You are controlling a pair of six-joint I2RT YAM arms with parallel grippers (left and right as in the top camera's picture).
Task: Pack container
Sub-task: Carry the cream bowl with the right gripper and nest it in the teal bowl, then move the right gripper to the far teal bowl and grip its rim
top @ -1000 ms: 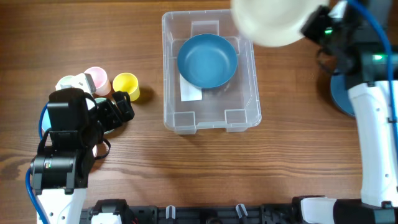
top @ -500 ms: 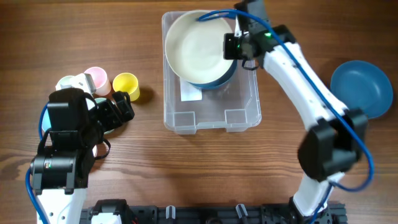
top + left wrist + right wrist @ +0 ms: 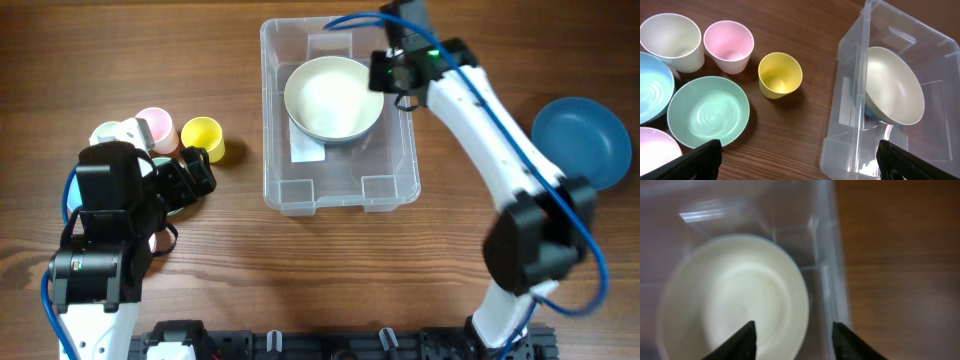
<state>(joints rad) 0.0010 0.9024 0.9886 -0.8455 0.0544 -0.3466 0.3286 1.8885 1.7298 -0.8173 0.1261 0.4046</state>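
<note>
While the container sat at the far middle of the table in the overhead view, a cream bowl lay in its far half. The right gripper hung over the bin's right wall, just beside that bowl. A blue bowl lay unpacked at the right. The left gripper hovered by the cups, well apart from the container.

From the left wrist, the cream bowl was nested in a lower bowl, of which only a bluish edge showed, inside the container. Outside it stood a yellow cup, pink cup, cream cup and green bowl. The left gripper was spread wide and empty.

From the right wrist, though blurred, the right gripper had its fingers well apart over the cream bowl, clamping nothing, beside the container wall.

By my reading, two bowls were packed and most of the ware was left.
</note>
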